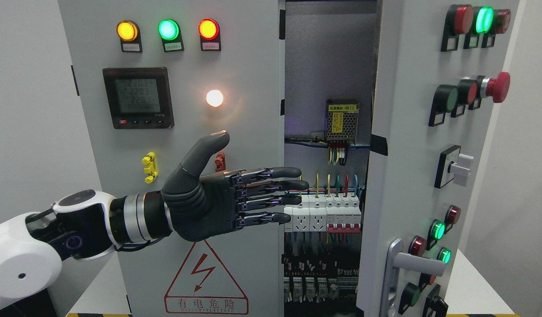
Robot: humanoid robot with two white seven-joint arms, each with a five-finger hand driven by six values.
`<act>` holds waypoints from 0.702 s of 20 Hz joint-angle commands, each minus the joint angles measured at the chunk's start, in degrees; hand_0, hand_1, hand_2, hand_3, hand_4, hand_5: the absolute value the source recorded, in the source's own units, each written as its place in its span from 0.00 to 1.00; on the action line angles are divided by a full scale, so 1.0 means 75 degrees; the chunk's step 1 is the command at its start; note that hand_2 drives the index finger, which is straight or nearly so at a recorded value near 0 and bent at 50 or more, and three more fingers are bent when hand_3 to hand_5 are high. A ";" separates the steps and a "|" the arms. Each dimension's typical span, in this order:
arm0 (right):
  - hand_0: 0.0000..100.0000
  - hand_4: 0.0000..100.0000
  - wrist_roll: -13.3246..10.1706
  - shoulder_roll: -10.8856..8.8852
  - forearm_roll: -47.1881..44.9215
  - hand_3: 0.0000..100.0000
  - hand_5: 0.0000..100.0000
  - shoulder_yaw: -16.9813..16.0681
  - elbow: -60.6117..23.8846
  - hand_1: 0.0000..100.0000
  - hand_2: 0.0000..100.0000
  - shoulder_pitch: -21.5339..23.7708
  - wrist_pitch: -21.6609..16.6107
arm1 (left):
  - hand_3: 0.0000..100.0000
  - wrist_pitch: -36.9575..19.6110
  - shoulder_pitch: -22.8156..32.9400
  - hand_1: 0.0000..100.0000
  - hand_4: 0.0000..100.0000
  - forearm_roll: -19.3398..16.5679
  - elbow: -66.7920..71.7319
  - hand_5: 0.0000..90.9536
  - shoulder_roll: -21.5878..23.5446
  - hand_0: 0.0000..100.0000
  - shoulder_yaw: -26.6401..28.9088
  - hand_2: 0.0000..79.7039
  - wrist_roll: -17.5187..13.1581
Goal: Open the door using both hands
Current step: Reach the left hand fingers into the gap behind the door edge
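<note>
**Left hand flat at the edge of the left door, right door swung open**

The left hand (218, 198) comes in from the lower left with its four fingers (271, 185) stretched straight and close together, thumb raised, gripping nothing. The fingertips reach past the inner edge of the left door (174, 154) into the open gap; whether the palm touches the panel cannot be told.

Beyond the fingertips lies the cabinet interior (328, 88), with a row of breakers (328, 213) just ahead of them and a power supply (341, 122) above, its yellow label too small to read. Farther out, the right door (411, 132) stands swung outward, its edge facing the camera and its handle (407, 264) low down.

Above the thumb glows a white lamp (214, 98); above the wrist a meter (137, 97) shows rows reading about 220. Under the hand a red warning triangle (205, 277) carries the words 有电危险.
</note>
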 commanded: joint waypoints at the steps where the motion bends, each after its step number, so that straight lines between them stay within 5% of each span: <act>1: 0.00 0.00 -0.0004 -0.0153 0.0000 0.00 0.00 -0.0001 -0.0002 0.00 0.00 0.0000 -0.0005 | 0.00 0.0070 -0.0040 0.00 0.04 0.0029 0.0447 0.00 -0.1411 0.00 0.0061 0.00 0.0213; 3: 0.00 0.00 -0.0004 -0.0153 0.0000 0.00 0.00 -0.0001 -0.0002 0.00 0.00 0.0000 -0.0005 | 0.00 0.0094 -0.0028 0.00 0.04 0.0041 0.0528 0.00 -0.1575 0.00 0.0190 0.00 0.0588; 14: 0.00 0.00 -0.0004 -0.0153 0.0000 0.00 0.00 -0.0012 -0.0002 0.00 0.00 0.0047 -0.0005 | 0.00 0.0095 -0.0005 0.00 0.04 0.0018 0.0658 0.00 -0.2372 0.00 0.0811 0.00 0.0904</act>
